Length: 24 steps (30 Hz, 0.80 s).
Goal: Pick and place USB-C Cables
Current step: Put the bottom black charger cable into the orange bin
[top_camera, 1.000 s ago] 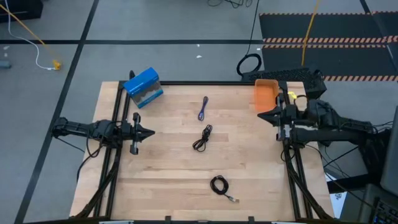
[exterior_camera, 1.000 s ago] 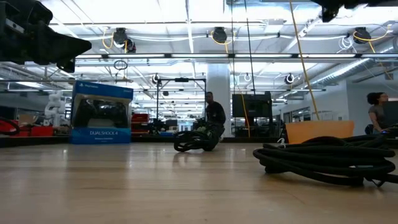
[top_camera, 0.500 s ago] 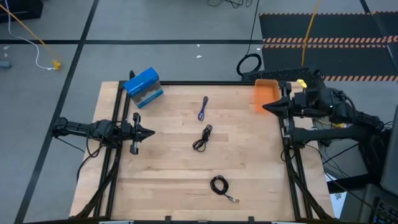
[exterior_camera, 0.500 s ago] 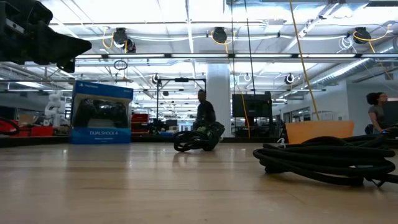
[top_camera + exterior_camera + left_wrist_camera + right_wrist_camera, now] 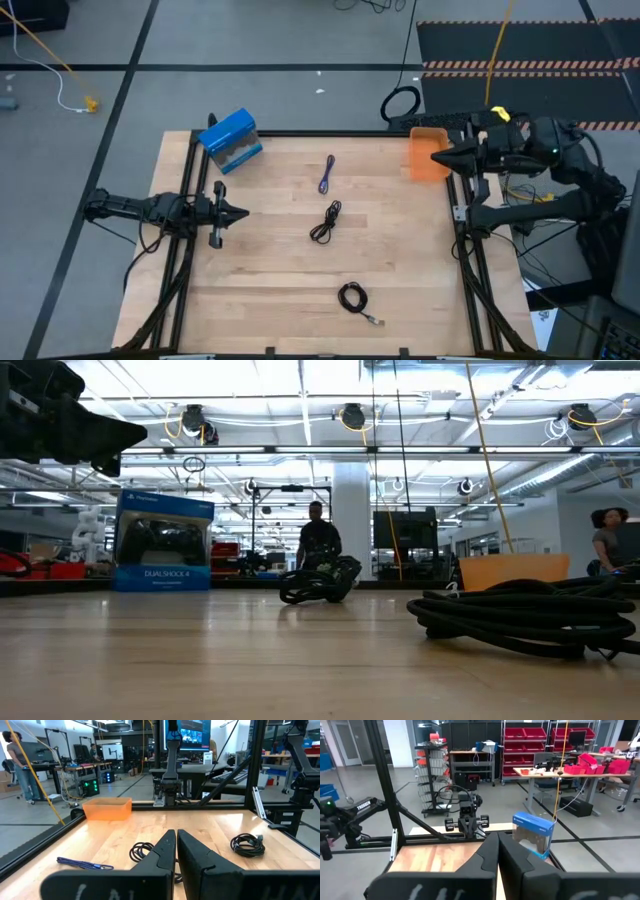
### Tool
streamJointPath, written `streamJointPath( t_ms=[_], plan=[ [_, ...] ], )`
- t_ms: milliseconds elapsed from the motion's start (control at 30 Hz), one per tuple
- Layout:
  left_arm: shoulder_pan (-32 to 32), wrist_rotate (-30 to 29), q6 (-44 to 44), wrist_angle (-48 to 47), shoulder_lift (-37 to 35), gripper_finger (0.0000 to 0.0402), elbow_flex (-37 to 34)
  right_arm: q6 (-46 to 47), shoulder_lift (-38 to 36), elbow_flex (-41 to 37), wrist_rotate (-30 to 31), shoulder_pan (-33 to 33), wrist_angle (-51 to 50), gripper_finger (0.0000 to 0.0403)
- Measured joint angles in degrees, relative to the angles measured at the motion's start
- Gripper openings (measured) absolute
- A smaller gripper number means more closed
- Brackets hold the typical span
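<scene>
Nothing is placed yet, by the look of it: all three cables lie loose on the counter [image 5: 250, 280] and the orange bin [image 5: 425, 152] at 2 o'clock shows nothing inside from above. Three picks and three placements remain, if the bin is the goal.

Cable positions, high view:
- purple cable [image 5: 327, 174], upper centre, toward 12 o'clock.
- black cable [image 5: 326, 222], loose coil, at centre.
- second black cable [image 5: 353, 299], coil with plug end, toward 6 o'clock.

Blue box [image 5: 230, 140] sits at 11 o'clock, well apart from the cables.

Left hand [image 5: 240, 212] is at 9 o'clock, over the counter edge, pointing at the centre. In its wrist view the two fingers [image 5: 165, 851] meet with only a hairline gap and carry nothing.

Right hand [image 5: 437, 158] is at 2 o'clock, tip over the orange bin. In its wrist view the fingers [image 5: 490, 851] are also pressed together, empty.

Change against the earlier frames: the right arm has swung from 3 o'clock up toward 2 o'clock, and its hand now overlaps the bin. Left arm and all three cables are unchanged. In the low view a person [image 5: 318, 542] in the room behind has walked leftward.
</scene>
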Motion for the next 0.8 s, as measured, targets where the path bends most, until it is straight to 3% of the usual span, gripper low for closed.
streamJointPath(
  t_ms=[400, 800],
  plan=[
    [-0.01, 0.0, 0.0, 0.0, -0.01, 0.0021, 0.0, 2.73, 7.73, 12.06, 0.01, 0.0, -4.12, 0.0],
    [0.0, 0.0, 0.0, 0.0, 0.0, 0.0021, 0.0, 2.31, 9.8, 12.88, 0.09, -0.02, -5.35, 0.0]
  ],
)
